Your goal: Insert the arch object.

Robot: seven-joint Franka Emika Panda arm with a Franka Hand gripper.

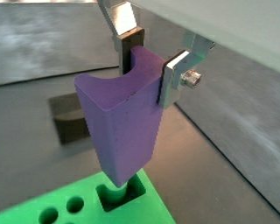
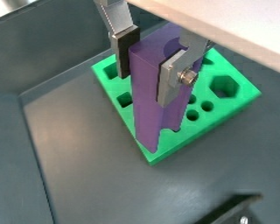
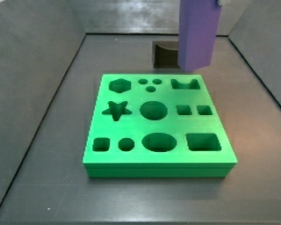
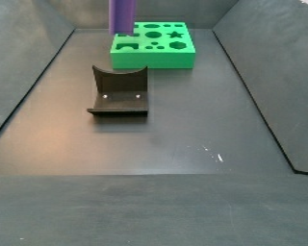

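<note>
My gripper [image 1: 154,59] is shut on the upper end of the arch object [image 1: 122,122], a tall matte purple block with a scooped top, held upright. Both wrist views show the silver fingers with dark pads clamping it; the gripper also shows in a wrist view [image 2: 150,66]. The block [image 3: 199,33] hangs over the back right part of the green board [image 3: 137,126], its lower end just above the arch-shaped hole [image 3: 184,84]. In a wrist view its lower end lines up with a dark slot [image 1: 122,194]. The gripper itself is out of frame in one side view, and only a sliver of it shows at the top edge of the other.
The dark fixture [image 4: 119,91] stands on the grey floor apart from the board [image 4: 183,58], and it also shows in a side view behind the board [image 3: 164,54]. The board has several other shaped holes. Grey walls enclose the floor on the sides.
</note>
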